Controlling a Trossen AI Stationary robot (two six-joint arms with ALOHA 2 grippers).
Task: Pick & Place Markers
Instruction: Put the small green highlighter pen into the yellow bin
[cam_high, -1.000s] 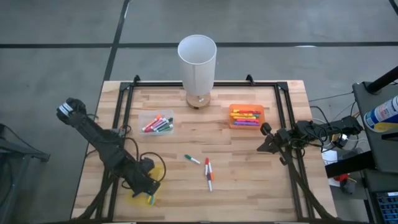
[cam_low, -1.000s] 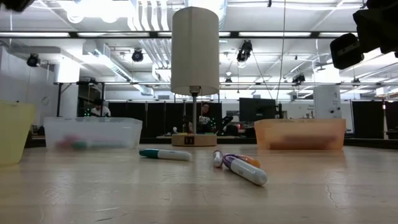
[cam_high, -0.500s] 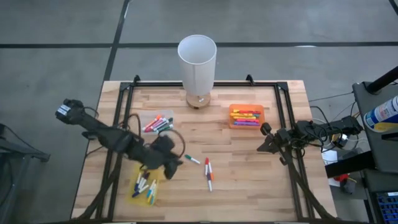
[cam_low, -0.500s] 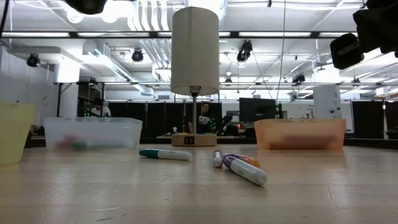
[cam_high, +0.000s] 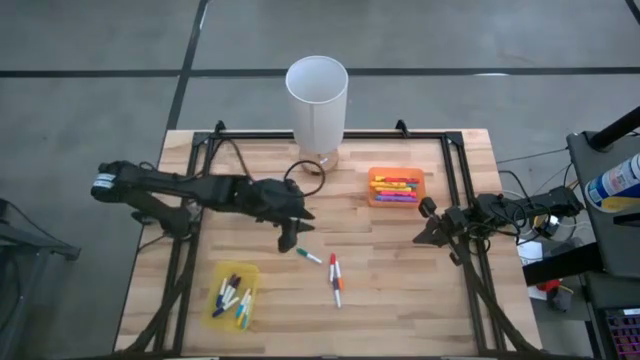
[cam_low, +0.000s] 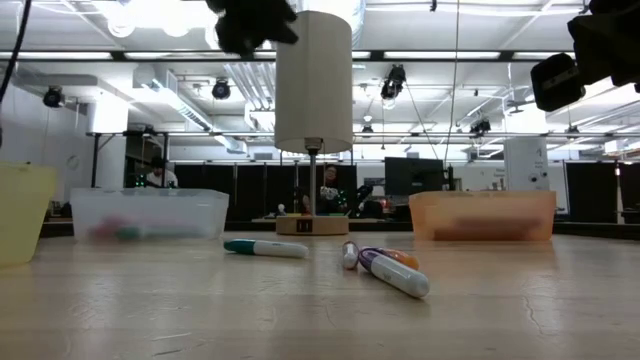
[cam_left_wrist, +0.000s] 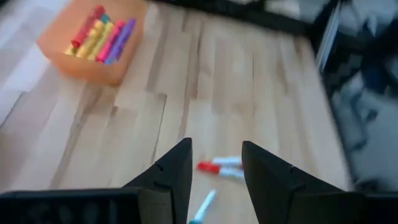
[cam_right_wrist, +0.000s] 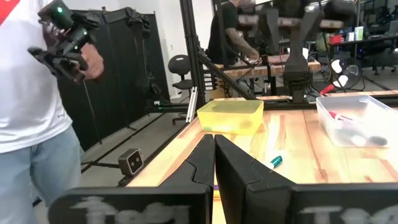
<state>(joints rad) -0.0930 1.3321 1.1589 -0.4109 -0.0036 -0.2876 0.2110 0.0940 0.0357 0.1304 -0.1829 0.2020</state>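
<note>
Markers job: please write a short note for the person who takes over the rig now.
Left gripper: open, empty, above the table near the green marker.
Right gripper: shut, empty, waiting at the table's right side.
Done: markers lie in the yellow tray, orange tray and clear tray.
Left: the green marker and two red markers loose at the table's middle.

In the low view the contents of the clear tray (cam_low: 150, 213) and the orange tray (cam_low: 482, 216) are only blurred colour smears, and the yellow tray (cam_low: 22, 212) is cut by the picture's edge. The left arm covers most of the clear tray in the high view. In the left wrist view the green marker (cam_left_wrist: 203, 206) is half hidden behind the fingers (cam_left_wrist: 171, 177).
</note>
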